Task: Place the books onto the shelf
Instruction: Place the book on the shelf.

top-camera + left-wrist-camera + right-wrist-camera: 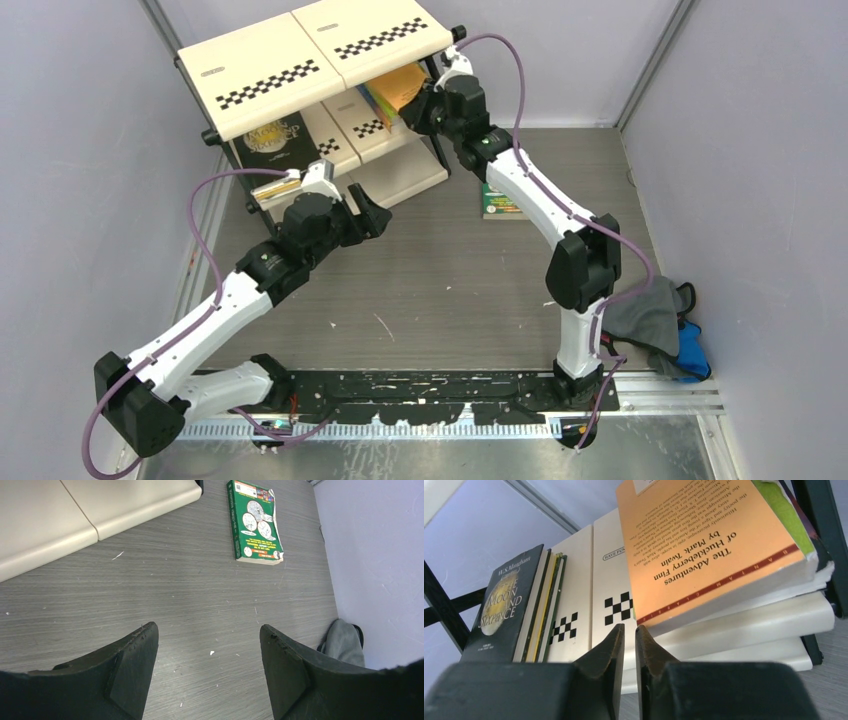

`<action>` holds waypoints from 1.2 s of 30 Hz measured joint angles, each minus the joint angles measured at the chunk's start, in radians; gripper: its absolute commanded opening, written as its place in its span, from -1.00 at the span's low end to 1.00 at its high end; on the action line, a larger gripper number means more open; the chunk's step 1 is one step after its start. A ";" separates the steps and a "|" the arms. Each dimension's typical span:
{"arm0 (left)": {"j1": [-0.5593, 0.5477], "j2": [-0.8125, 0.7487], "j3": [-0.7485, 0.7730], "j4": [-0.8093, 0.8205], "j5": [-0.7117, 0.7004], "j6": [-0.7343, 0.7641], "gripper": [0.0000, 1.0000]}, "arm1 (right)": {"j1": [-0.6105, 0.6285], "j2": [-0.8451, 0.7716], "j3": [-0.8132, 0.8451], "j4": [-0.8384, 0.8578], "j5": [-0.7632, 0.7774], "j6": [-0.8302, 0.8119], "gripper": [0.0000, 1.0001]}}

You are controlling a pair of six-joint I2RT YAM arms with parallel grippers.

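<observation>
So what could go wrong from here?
The orange paperback lies tilted on a lime green book at the cream plastic shelf's edge; it may slide off when the right end effector backs away. The green paperback on the table sits beneath the right arm and could get nudged.

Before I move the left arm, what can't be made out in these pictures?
- Loose green paperback: top view, the white right arm covers its far end.
- Books behind the orange paperback: right wrist view, only a lime edge shows.
- Grey-and-blue cloth bundle: left wrist view, the open left claw hides its lower part.
</observation>
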 measured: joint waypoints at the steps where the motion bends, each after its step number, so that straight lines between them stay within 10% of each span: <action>1: 0.000 0.000 0.000 0.000 0.000 0.000 0.47 | 0.001 -0.013 -0.017 0.005 0.002 0.000 -0.50; 36: 0.000 0.005 0.006 -0.023 -0.008 0.067 0.45 | 0.001 -0.087 -0.200 0.197 0.095 0.037 -0.98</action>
